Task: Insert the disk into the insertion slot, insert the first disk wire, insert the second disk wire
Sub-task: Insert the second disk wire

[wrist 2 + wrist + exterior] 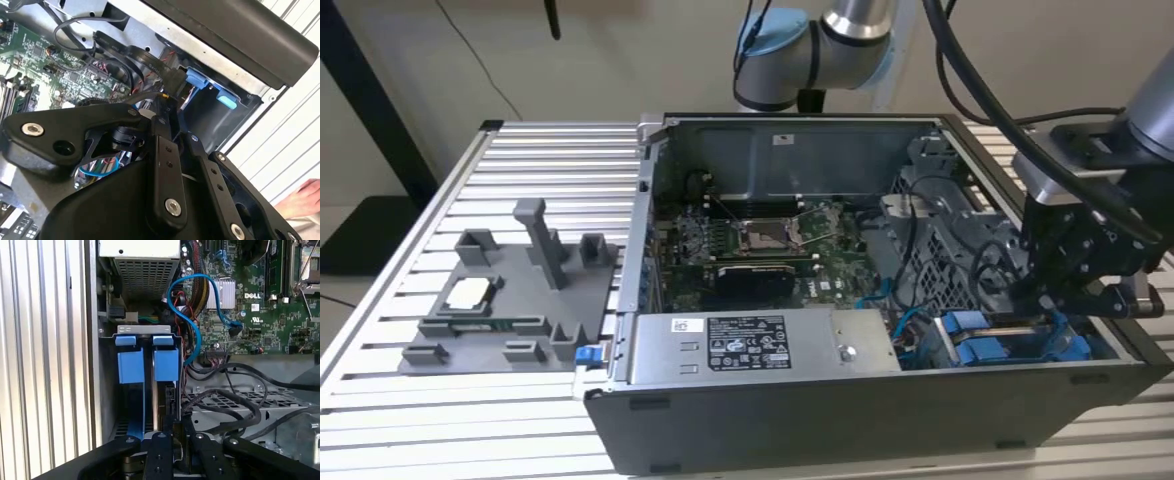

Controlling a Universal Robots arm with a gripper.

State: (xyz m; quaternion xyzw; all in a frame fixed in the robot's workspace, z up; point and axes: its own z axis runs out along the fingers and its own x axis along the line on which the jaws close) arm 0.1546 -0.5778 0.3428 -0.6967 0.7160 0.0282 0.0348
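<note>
One black two-finger gripper (172,432) sits low over the grey blue-fitted insertion slot (147,347), jaws narrow, pinching a black cable's plug at the end of the disk (162,397) standing in it

The arm (847,30) is silver-grey tubing with pale blue joint caps, thick black cables (961,70) trailing along it. Its pincer (1087,280) is matte black, its flat linkage bars studded with silver hex screws in both wrist views.
</note>
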